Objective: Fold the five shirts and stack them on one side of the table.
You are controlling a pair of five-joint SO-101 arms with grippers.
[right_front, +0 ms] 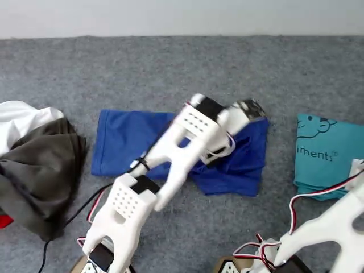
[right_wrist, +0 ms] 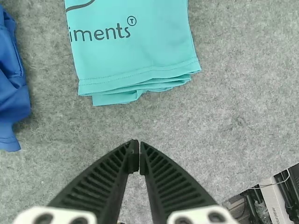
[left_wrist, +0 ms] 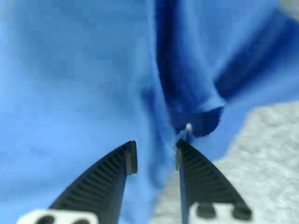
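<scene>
- High view, item one: blue shirt (right_front: 131,142), lying mid-desk. Its left half is spread flat and its right half is doubled and rumpled under the left arm (right_front: 187,136).
- Left hand (left_wrist: 155,151): jaws apart with nothing clamped, set low over a ridge of blue cloth at the shirt's edge. Grey desk (right_front: 199,62) shows just beside that edge.
- Right hand (right_wrist: 135,156): jaws pressed together and empty, hanging over bare desk near the teal shirt (right_wrist: 131,46).
- Teal shirt: folded and lying at the right side of the desk, probably the base of the stack.
- Heap of unfolded shirts (right_front: 40,170): white and dark cloth bunched at the left edge.
- Step judged in hand: taking hold of the blue shirt's edge to fold it.
- Method advised: close on the hem itself rather than the loose ridge. Lift only enough to clear the cloth, then carry the hem across so the edges meet square.
- Open room: a strip of bare desk lies between the blue and teal shirts, and a broad bare area lies beyond them.
- Hazards: a black cable (right_front: 74,215) trails near the heap. The teal shirt could be nudged if the fold swings right.
</scene>
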